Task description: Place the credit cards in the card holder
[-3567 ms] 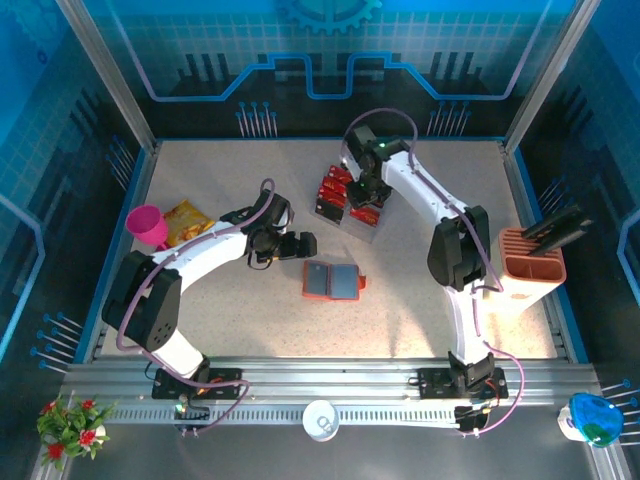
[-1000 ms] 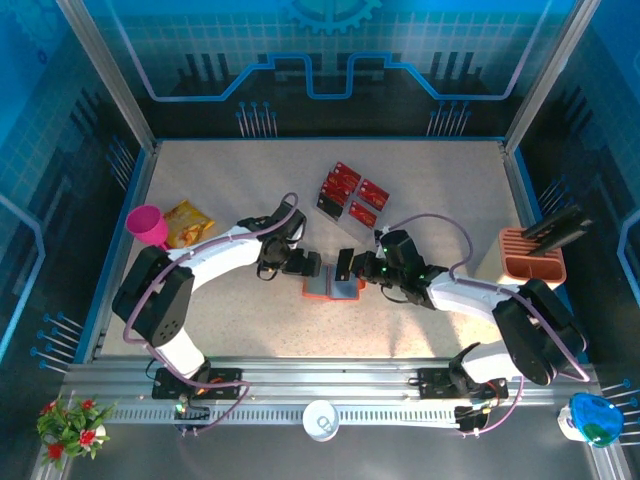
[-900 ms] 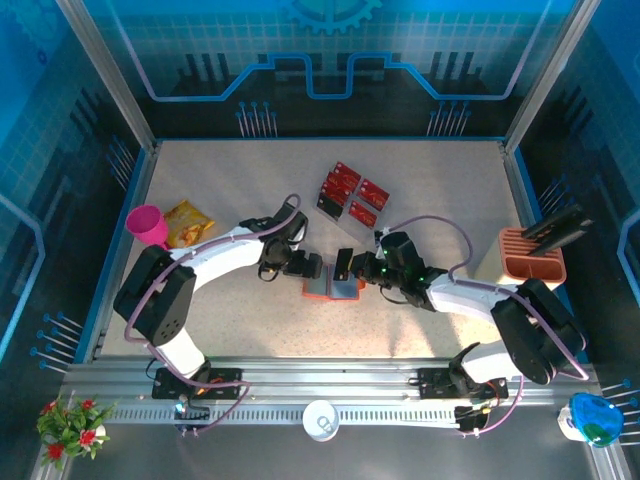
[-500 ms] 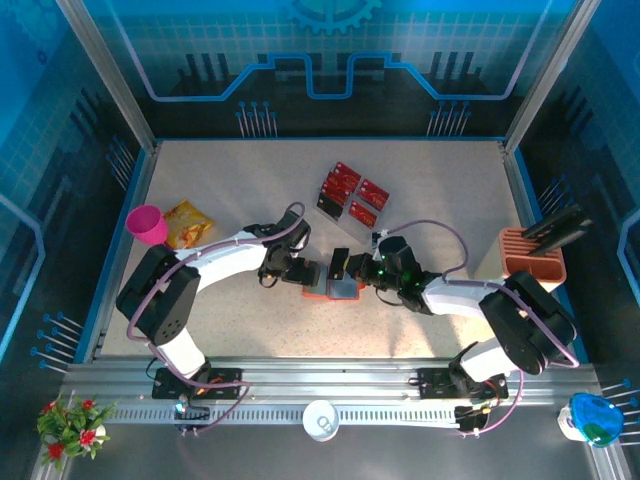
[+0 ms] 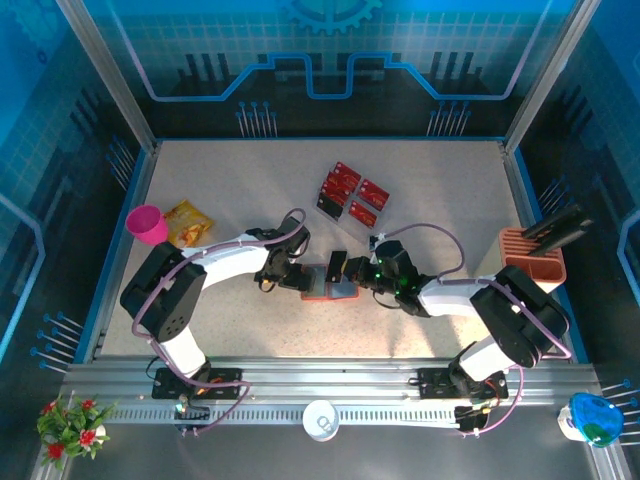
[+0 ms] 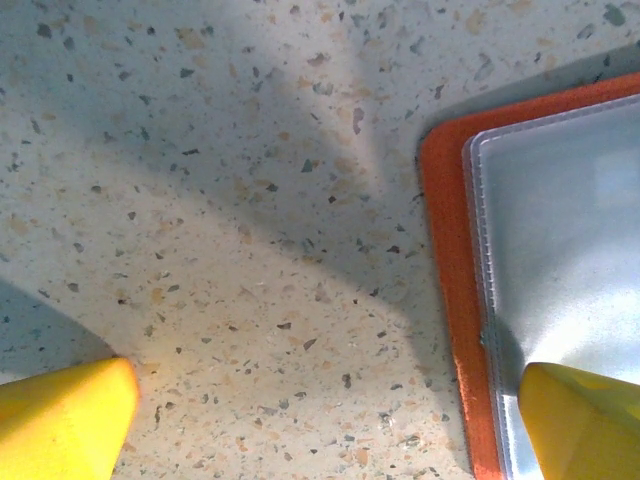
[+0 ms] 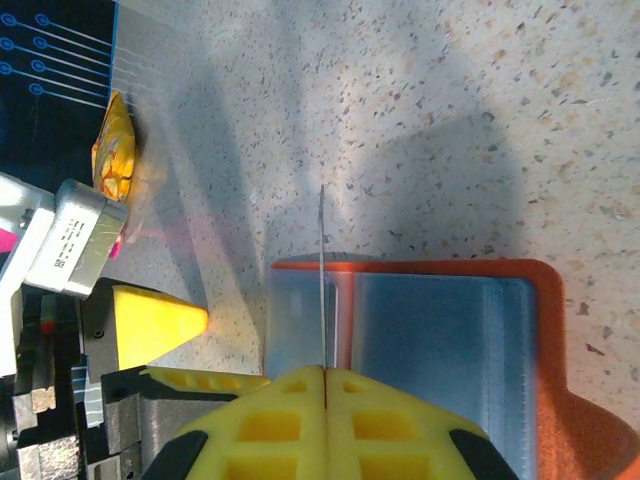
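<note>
1. The card holder [image 5: 328, 287] lies open and flat at the centre of the top view, grey pockets up. No card shows in the pockets.
2. The right gripper [image 5: 347, 270] is pinched tight on one card [image 7: 322, 270], held on edge above the holder.
3. The left gripper [image 5: 300, 278] is spread wide and holds nothing, at the holder's left side.
4. The other credit cards [image 5: 350, 195] lie in a loose cluster in the upper centre, well apart from the holder.
5. Judgement: the task is at an early stage. The first card is poised but not seated, and the cluster is yet to be fetched.
6. The right wrist view shows the card as a thin upright line over the holder's left part. From the top it is only a dark patch.
7. The left wrist view shows one yellow fingertip [image 6: 585, 415] over the holder's clear pocket and the other over bare table [image 6: 250, 200]. Whether the first presses down cannot be told.
</note>
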